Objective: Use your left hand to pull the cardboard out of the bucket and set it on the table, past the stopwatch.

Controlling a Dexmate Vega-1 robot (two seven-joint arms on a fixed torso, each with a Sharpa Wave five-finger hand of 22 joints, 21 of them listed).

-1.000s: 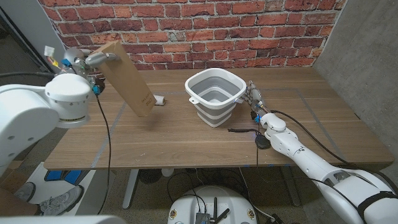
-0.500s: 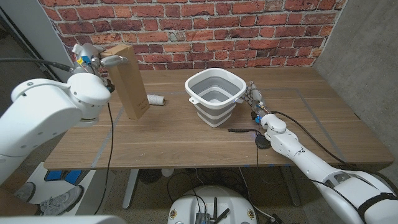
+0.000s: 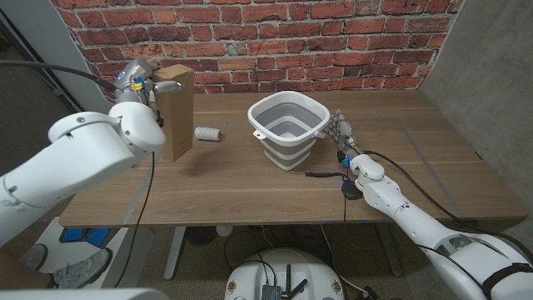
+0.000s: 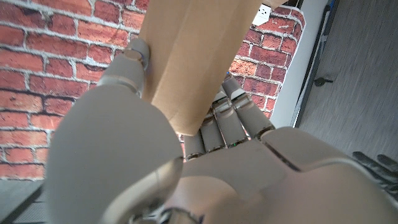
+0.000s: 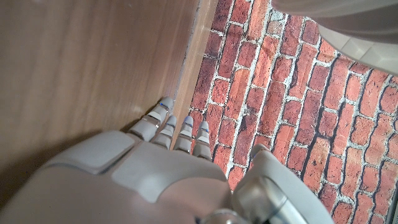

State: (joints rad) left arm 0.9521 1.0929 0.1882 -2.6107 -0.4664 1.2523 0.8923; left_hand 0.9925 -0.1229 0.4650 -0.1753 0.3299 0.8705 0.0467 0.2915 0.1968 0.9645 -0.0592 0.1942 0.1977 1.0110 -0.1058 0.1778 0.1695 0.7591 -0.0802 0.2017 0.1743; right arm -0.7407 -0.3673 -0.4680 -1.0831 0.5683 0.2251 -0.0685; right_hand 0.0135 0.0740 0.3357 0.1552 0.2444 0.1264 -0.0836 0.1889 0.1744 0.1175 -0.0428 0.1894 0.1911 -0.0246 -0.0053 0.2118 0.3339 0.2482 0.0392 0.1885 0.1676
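Our left robot hand (image 3: 140, 77) grips the cardboard (image 3: 176, 112) at its top, upright, ready to set down near the stopwatch (image 3: 206, 133); our right robot hand (image 3: 342, 133) waits open beside the bucket (image 3: 287, 129).

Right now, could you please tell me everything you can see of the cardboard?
The cardboard is a plain brown, flat rectangular piece, standing roughly upright on the table's left side, out of the bucket. The left hand grips its top, thumb on one face and fingers on the other. Its lower edge is at or just above the wood, beside a small white spool-like thing, not touching it.
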